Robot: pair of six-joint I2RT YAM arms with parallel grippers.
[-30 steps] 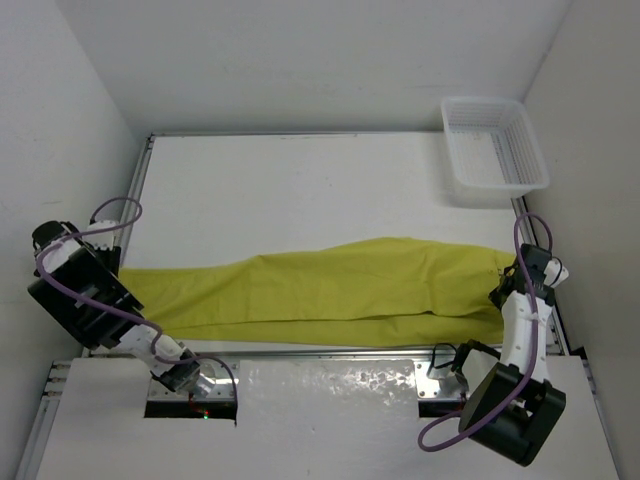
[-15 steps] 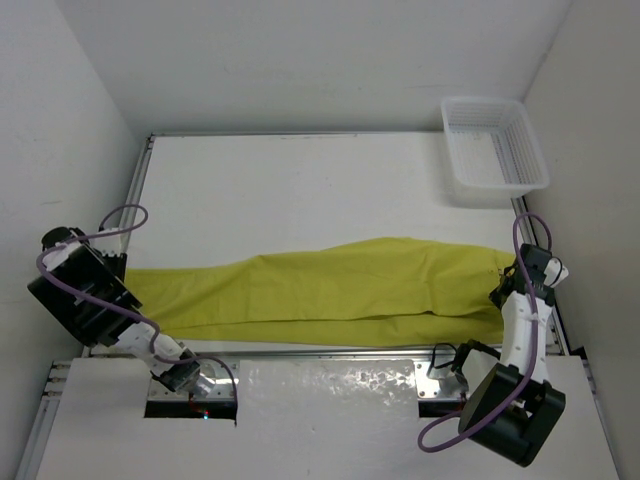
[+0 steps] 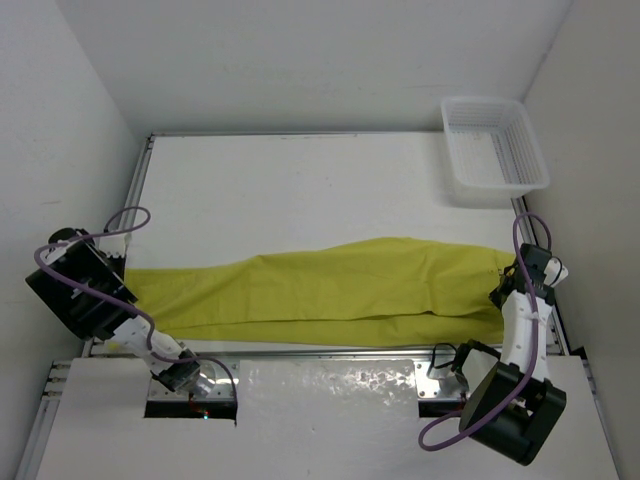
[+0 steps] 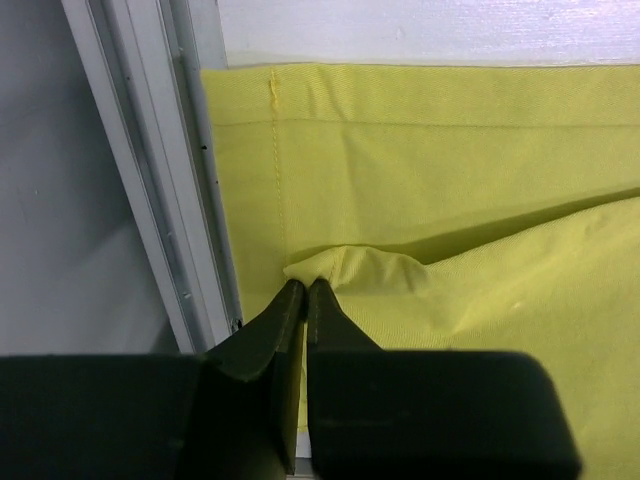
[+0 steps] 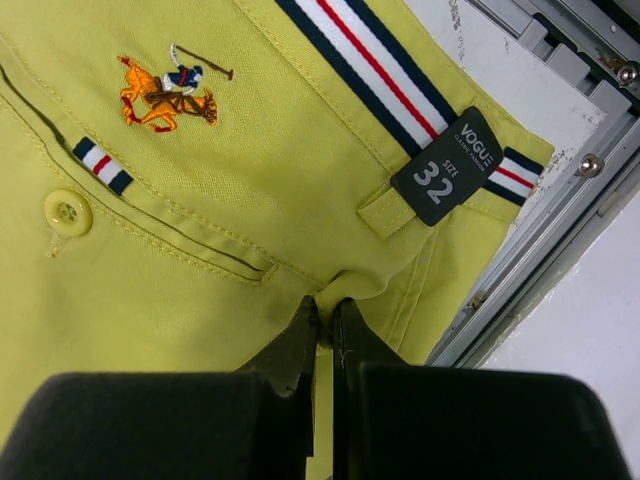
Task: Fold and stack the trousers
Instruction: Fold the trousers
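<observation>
**Desk:** While the trousers [image 3: 330, 285] lie full length on the white table [image 3: 300, 190], running from left edge to right edge across the lower middle of the overhead frame, what has hold of them?

**Photographer:** Both arms. At the left end, the left fingers [image 4: 296, 300] are pressed together on a small raised pucker of yellow cloth. It sits right by the leg hem [image 4: 240, 170], which lies beside the grey metal rail [image 4: 160, 180] at the left of the wrist frame.

**Desk:** And the right end?

**Photographer:** The right fingers [image 5: 307, 325] are clamped on a pinch of cloth below the waistband, low in the centre of that wrist frame. Above them a black size tag [image 5: 445, 165] sits on the navy, white and red striped trim [image 5: 360, 50]. An embroidered polo rider [image 5: 165, 90] shows at upper left and a yellow button [image 5: 67, 212] at the left.

**Desk:** Anything else in view?

**Photographer:** A clear plastic basket [image 3: 450, 150] at the upper right of the overhead frame, apart from the cloth.
</observation>
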